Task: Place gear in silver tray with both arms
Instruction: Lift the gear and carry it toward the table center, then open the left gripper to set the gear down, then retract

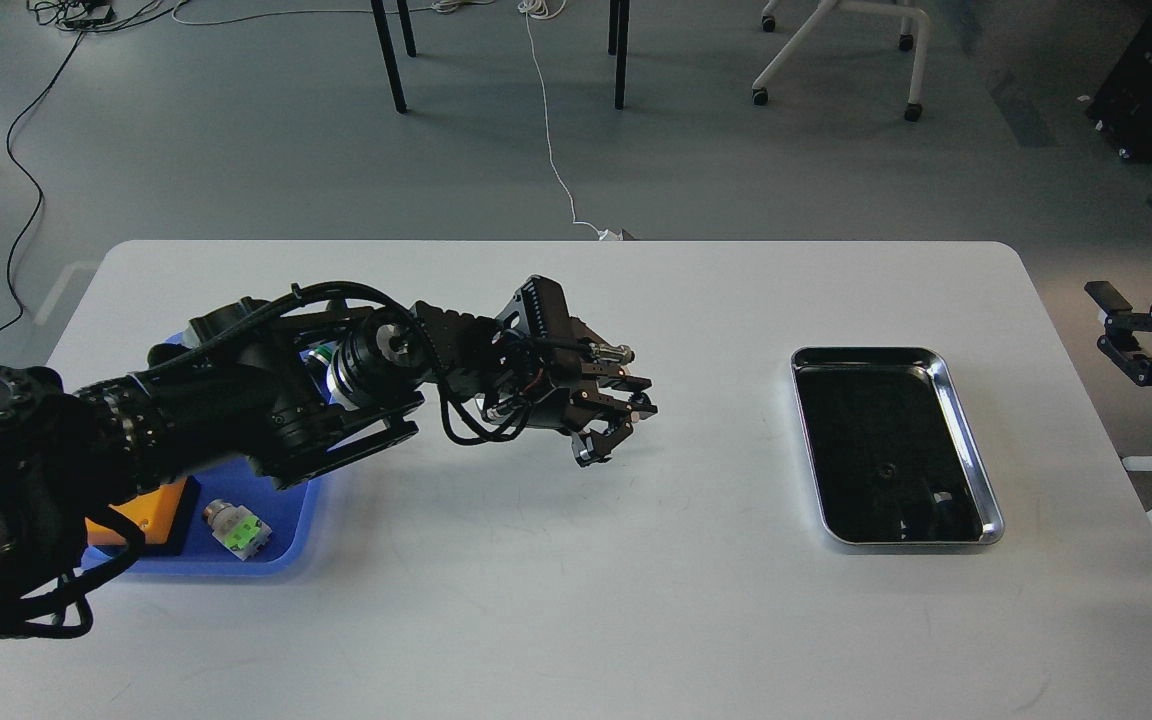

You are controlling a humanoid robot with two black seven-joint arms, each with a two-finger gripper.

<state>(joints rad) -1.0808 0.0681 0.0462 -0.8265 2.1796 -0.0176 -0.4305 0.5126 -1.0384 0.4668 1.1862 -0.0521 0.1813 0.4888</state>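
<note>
Left hand [616, 420] extended over the white table [536, 600], fingers dark and overlapping; whether it grips anything cannot be told. Right hand [1131, 335] off the table's right edge, fingers spread, empty. Silver tray [976, 470] lies between them, at right

My left gripper [616, 420] hangs over the white table [576, 600], between the blue and silver trays. The silver tray [976, 480] sits well apart on the right. My right gripper [1131, 340] waits past the table's edge.
</note>
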